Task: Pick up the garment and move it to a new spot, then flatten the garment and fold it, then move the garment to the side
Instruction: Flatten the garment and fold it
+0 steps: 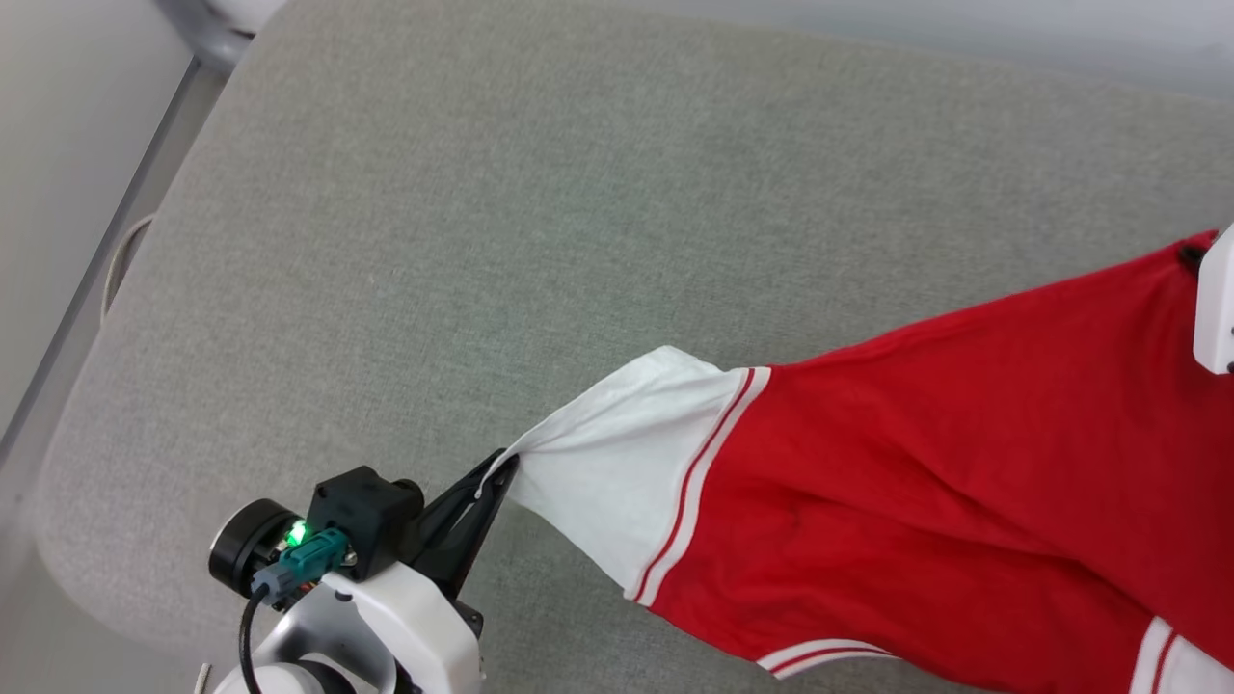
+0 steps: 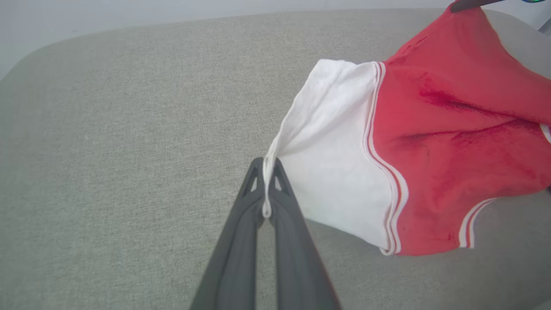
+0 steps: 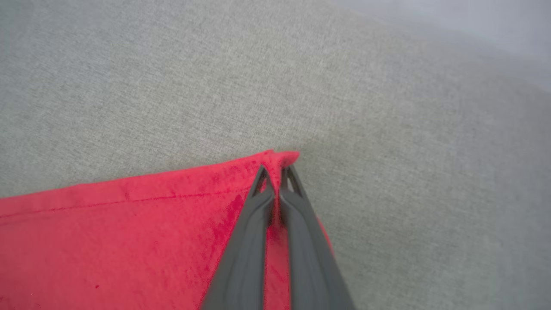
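The garment (image 1: 945, 453), red with white sleeves and red-and-white striped trim, stretches across the grey cushion from lower left to the right edge. My left gripper (image 1: 501, 467) is shut on the edge of a white sleeve (image 2: 327, 150), whose hem is pinched between the dark fingers (image 2: 241, 224) of the left gripper (image 2: 266, 165). My right gripper (image 3: 276, 170) is shut on a red corner of the garment (image 3: 129, 241), by the stitched hem. In the head view a pale part of the right arm (image 1: 1217, 308) shows at the right edge. The print is hidden.
The grey fabric cushion (image 1: 540, 231) lies under everything, with wide bare room at the back and left. Its rounded left edge (image 1: 87, 386) drops off to a pale floor, where a metal frame bar (image 1: 96, 260) runs alongside.
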Motion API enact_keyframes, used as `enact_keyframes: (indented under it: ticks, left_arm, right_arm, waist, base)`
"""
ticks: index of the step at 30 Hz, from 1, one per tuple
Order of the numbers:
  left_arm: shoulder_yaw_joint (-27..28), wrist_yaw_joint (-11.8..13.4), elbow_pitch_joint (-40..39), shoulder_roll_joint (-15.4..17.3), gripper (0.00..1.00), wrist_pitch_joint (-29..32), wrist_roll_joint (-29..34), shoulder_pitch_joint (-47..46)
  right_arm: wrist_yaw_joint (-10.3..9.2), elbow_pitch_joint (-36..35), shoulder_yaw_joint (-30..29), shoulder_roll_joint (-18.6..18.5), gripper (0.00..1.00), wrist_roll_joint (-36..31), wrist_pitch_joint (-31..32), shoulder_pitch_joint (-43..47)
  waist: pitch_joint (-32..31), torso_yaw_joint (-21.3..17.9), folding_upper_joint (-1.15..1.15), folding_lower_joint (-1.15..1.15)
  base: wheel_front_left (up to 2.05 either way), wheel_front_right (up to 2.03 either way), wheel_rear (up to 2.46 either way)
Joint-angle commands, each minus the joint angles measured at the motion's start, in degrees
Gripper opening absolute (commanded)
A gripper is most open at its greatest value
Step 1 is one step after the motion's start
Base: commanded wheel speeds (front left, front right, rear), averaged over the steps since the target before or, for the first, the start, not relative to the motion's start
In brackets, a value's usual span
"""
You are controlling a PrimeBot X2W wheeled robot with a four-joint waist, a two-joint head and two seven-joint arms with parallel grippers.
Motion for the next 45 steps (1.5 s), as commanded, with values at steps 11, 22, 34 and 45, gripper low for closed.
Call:
enact_keyframes:
  ticks: [11, 22, 34, 45]
  left_arm:
    - [3.89, 2.97, -4.61, 4.03, 0.00, 1.54, 0.37, 0.63]
    - [10.78, 5.68, -8.83, 7.25, 0.00, 0.77, 0.26, -3.18]
    - [20.68, 7.43, -10.02, 8.32, 0.00, -1.16, -3.03, -12.89]
    - [26.37, 8.07, -8.35, 9.27, 0.00, -5.72, -0.31, -26.02]
  right_arm:
    - [-0.05, -2.44, 2.50, -0.36, 0.00, 3.00, -7.81, -2.25]
    - [-0.05, -11.66, 1.20, -0.13, 0.00, 4.53, -9.09, -2.09]
    - [-0.06, -24.63, -2.93, 2.74, 0.00, 3.41, -6.48, -2.33]
    - [-0.07, -30.95, -7.11, 6.06, 0.00, 1.41, -7.52, -4.30]
  waist:
    - [-9.35, -7.13, 0.00, 0.00]
    - [-13.61, -11.95, 0.00, 0.00]
    - [-14.23, -15.95, 0.00, 0.00]
    - [-12.37, -17.78, 0.00, 0.00]
  base:
    - [0.00, 0.00, 0.00]
    - [0.00, 0.00, 0.00]
    - [0.00, 0.00, 0.00]
    - [0.00, 0.00, 0.00]
